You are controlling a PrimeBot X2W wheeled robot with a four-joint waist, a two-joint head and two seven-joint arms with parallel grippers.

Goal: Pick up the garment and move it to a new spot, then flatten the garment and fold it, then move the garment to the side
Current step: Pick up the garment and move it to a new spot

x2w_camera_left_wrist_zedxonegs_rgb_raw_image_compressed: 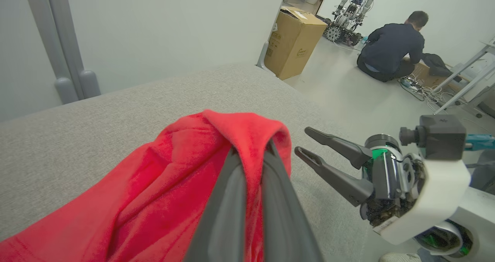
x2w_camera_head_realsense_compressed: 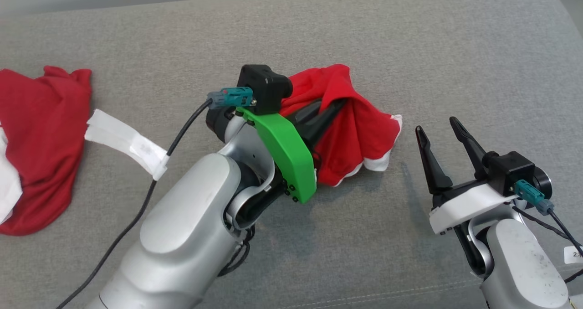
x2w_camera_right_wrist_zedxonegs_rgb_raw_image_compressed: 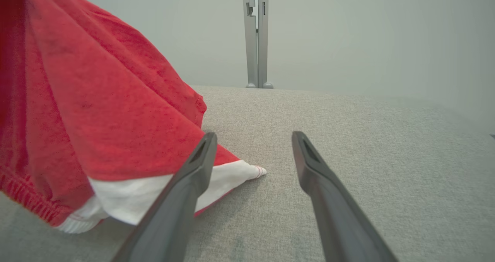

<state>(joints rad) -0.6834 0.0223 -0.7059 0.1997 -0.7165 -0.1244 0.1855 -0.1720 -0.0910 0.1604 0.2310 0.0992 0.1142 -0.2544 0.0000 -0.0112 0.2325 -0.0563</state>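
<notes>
Two red garments on the grey cushion (x2w_camera_head_realsense_compressed: 410, 49), and one is in my grip!
My left arm reaches forward to mid-cushion, left gripper (x2w_camera_head_realsense_compressed: 334, 106) clamped tight on the garment (x2w_camera_head_realsense_compressed: 360, 131) at its peak, white-trimmed hem trailing on the fabric. The second red garment (x2w_camera_head_realsense_compressed: 41, 140) lies well off left. My right gripper (x2w_camera_head_realsense_compressed: 436, 124) hovers near, fingers wide apart, touching nothing.

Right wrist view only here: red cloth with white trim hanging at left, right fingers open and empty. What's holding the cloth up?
Observer: The left gripper, shut on the red cloth garment with white trim; fabric drapes over its fingertips.
Operator: Anything else on the surface?
Observer: A second red-and-white garment lies far left on the grey upholstered surface, apart from the held one.
Operator: Anyone around?
Observer: A person in dark clothes sits on the floor beyond the surface, back turned.
</notes>
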